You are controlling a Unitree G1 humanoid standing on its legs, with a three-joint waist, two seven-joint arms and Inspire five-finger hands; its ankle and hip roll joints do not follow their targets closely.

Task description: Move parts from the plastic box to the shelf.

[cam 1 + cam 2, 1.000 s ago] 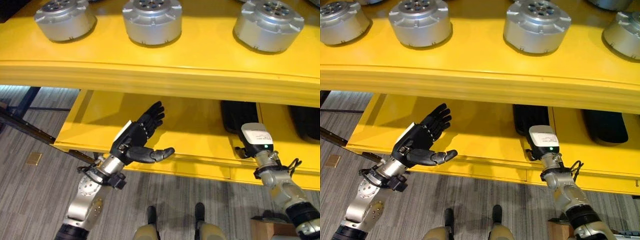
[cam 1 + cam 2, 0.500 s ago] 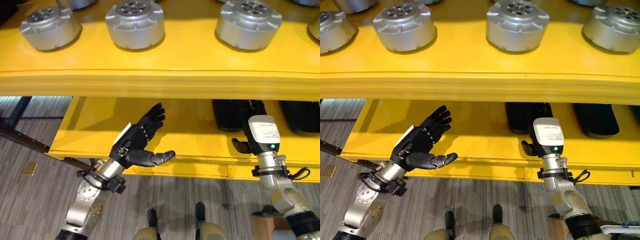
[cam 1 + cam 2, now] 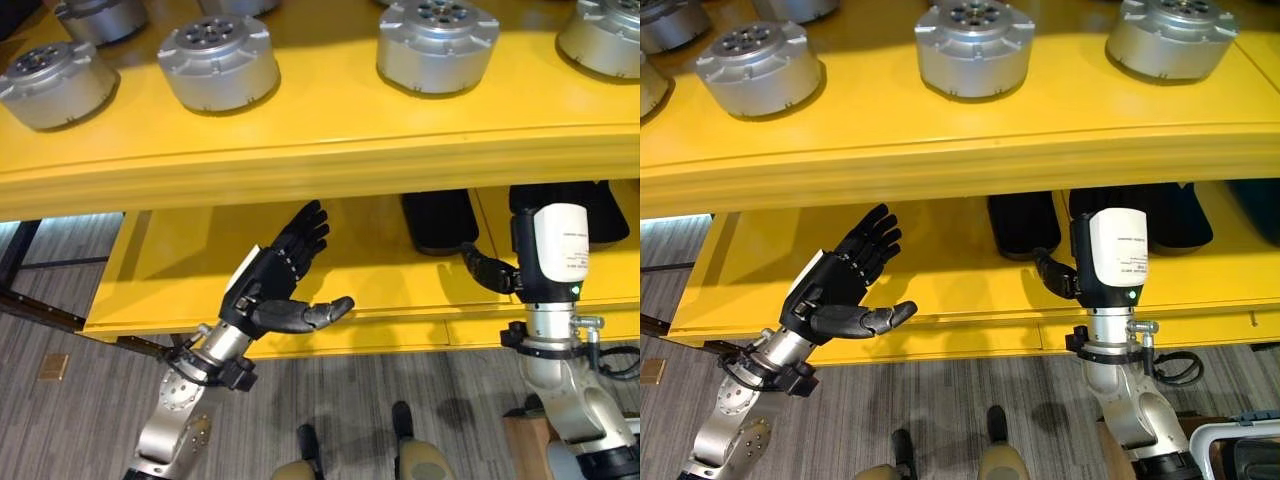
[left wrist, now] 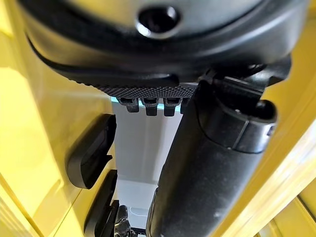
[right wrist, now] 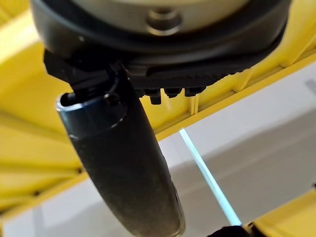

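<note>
Yellow shelf (image 3: 330, 150) w/ two levels. Upper level carries silver round parts (image 3: 437, 43) in a row near its front edge: one at far left (image 3: 55, 82), next (image 3: 218, 61), the centre one, and one at far right edge (image 3: 603, 32); more sit behind toward the back. All upright, apart from each other.

Lower level (image 3: 200, 280): black flat pieces lie toward the back, right of centre, one (image 3: 440, 220) just left of the divider, another (image 3: 600, 205) behind the right arm.

Left hand (image 3: 272, 282) is over the lower level, left of centre, palm up and facing right. Fingers straight and spread, pointing up toward the underside of the upper level; thumb (image 3: 318, 313) stuck out to the right over the front lip. Empty, touching nothing. Left wrist view: thumb (image 4: 212, 168) straight, black pieces (image 4: 91, 155) past it on the yellow surface.

Right hand (image 3: 1065, 278) is at the lower level's front edge, right of centre, mostly hidden behind its white wrist block (image 3: 1110, 255). A dark thumb sticks out left; the rest reaches under the upper level, can't tell how far open. Right wrist view: thumb (image 5: 123, 168) straight, nothing against it; fingers hidden. No part seen in either hand.
</note>
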